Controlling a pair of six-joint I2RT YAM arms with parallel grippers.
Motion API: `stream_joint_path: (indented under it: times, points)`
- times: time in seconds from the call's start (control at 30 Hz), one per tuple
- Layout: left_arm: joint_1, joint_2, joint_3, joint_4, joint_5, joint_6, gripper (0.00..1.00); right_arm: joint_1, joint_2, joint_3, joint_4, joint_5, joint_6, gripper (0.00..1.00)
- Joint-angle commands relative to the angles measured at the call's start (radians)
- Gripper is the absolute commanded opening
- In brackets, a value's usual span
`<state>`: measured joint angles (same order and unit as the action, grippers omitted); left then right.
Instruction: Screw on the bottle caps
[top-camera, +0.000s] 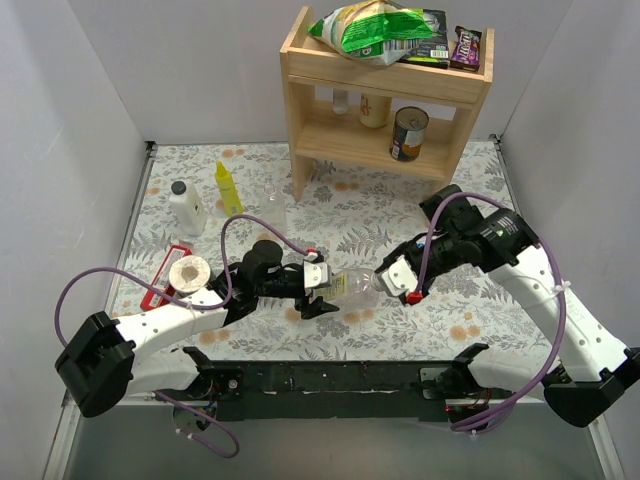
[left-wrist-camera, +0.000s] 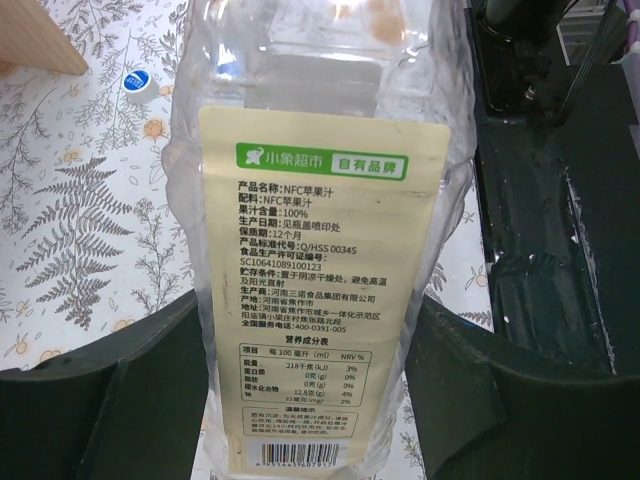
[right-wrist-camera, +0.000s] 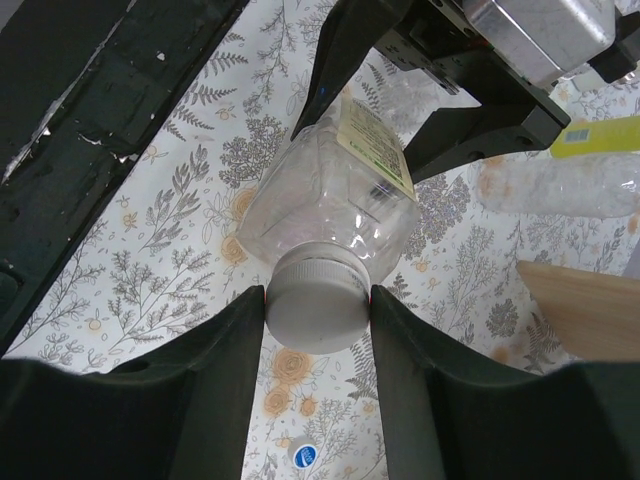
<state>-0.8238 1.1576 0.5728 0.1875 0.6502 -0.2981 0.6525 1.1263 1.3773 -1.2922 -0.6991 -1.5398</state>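
One camera hangs high above and behind me, looking down over the whole table (top-camera: 350, 215), with both pairs of jaws small near its middle. The left wrist camera looks along my left gripper (left-wrist-camera: 310, 330) from very close, and the clear bottle (left-wrist-camera: 320, 250) between those jaws fills it. The right wrist camera looks along my right gripper (right-wrist-camera: 318, 295) at the white cap (right-wrist-camera: 318, 315) between its jaws. All three views share that clear bottle.

Bright, even overhead light; faint soft shadows on the counter (top-camera: 360, 220). Glare streaks the clear bottle (left-wrist-camera: 320, 90); wrist views' near edges blur.
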Motion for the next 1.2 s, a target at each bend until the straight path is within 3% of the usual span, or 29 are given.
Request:
stream_joint_path:
  times: [0.0,0.13,0.23,0.27,0.37,0.5,0.63,0.8,0.93,1.07,1.17]
  points:
    - [0.003,-0.006,0.048,0.032,-0.014,0.019,0.00,0.012,0.016,0.005,-0.018,-0.013,0.024,0.48]
    - [0.003,-0.004,0.044,0.079,-0.066,-0.019,0.00,0.012,0.050,0.020,-0.003,-0.007,0.088,0.31]
    - [0.002,-0.001,0.067,0.138,-0.168,-0.090,0.00,0.013,0.117,0.043,0.062,-0.002,0.366,0.26]
    - [0.002,0.001,0.071,0.156,-0.194,-0.107,0.00,0.010,0.136,0.060,0.074,-0.002,0.527,0.25]
    - [0.000,0.005,0.084,0.219,-0.280,-0.107,0.00,-0.001,0.219,0.095,0.097,-0.008,0.731,0.20]
    - [0.000,0.036,0.105,0.263,-0.343,-0.121,0.00,-0.013,0.323,0.123,0.107,0.029,1.135,0.13]
    - [-0.009,0.063,0.107,0.300,-0.372,-0.153,0.00,-0.080,0.337,0.051,0.162,0.024,1.376,0.01]
    - [-0.011,0.077,0.098,0.282,-0.339,-0.182,0.00,-0.169,0.366,0.101,0.186,-0.056,1.411,0.01]
    - [-0.011,0.073,0.068,0.256,-0.285,-0.190,0.00,-0.223,0.412,0.320,0.171,-0.186,1.379,0.03]
    - [-0.011,0.094,0.059,0.218,-0.284,-0.274,0.00,-0.240,0.448,0.526,0.033,-0.365,1.182,0.13]
    - [-0.011,0.080,0.026,0.234,-0.244,-0.306,0.00,-0.244,0.423,0.586,0.001,-0.332,1.116,0.25]
